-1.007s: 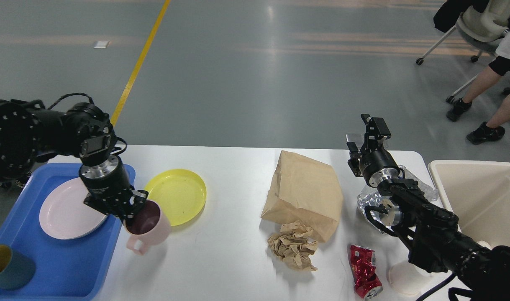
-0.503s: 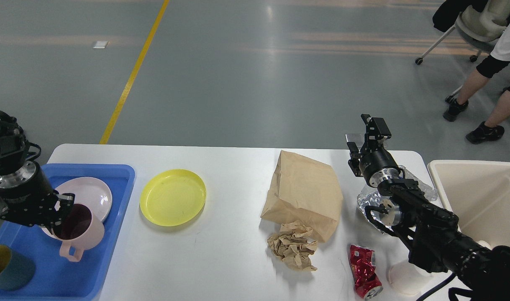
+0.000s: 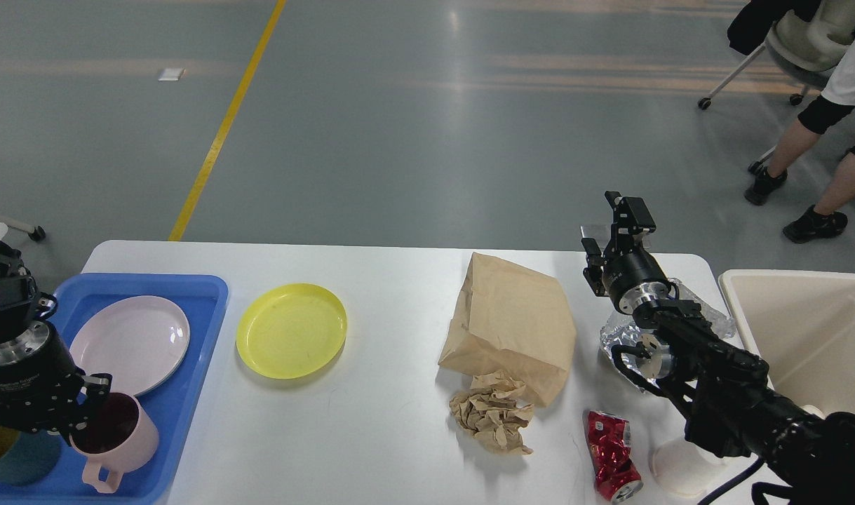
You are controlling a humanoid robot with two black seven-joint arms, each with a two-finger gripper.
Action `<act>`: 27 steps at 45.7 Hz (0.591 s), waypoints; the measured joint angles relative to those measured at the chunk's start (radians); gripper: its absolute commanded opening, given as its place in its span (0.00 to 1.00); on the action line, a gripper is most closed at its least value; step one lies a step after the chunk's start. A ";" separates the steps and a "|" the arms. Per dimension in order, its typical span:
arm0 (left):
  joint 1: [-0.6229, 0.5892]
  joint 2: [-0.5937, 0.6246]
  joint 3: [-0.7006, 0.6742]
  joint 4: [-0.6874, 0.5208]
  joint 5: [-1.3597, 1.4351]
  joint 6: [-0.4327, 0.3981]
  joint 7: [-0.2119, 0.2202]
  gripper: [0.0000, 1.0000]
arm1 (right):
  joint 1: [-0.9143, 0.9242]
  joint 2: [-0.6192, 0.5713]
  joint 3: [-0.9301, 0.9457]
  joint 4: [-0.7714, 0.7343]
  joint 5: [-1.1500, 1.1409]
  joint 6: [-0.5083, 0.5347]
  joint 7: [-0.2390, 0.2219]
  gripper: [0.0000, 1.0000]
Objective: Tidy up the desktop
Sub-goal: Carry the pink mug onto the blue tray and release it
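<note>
The left arm is hiding part of the teal cup [image 3: 20, 456]. The right arm is covering part of the foil wrapper [image 3: 620, 337] and the white cup [image 3: 676, 466]. The frame edge is cutting off the cream bin [image 3: 806, 330].

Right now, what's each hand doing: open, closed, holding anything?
Left hand: closed on the rim of the pink mug, over the blue tray.
Right hand: holding nothing; open.
</note>
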 measured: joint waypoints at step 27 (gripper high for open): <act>0.066 -0.021 -0.013 0.080 -0.002 0.000 0.001 0.23 | 0.000 0.000 0.001 0.000 0.000 0.000 0.000 1.00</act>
